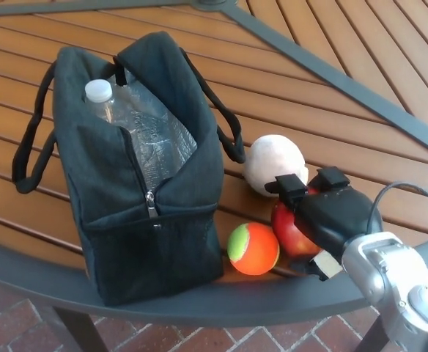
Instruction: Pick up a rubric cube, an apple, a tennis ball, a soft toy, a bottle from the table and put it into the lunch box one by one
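The right hand is closing on the apple near the tabletop's front edge, fingers on either side of it. The ball and toy are lying beside it; the bottle is standing in the bag.

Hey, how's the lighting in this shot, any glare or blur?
Head view: soft, even daylight, with only faint shadows beside the lunch box and tennis ball; mild sheen on the bottle; everything reasonably sharp, no motion blur on the right hand.
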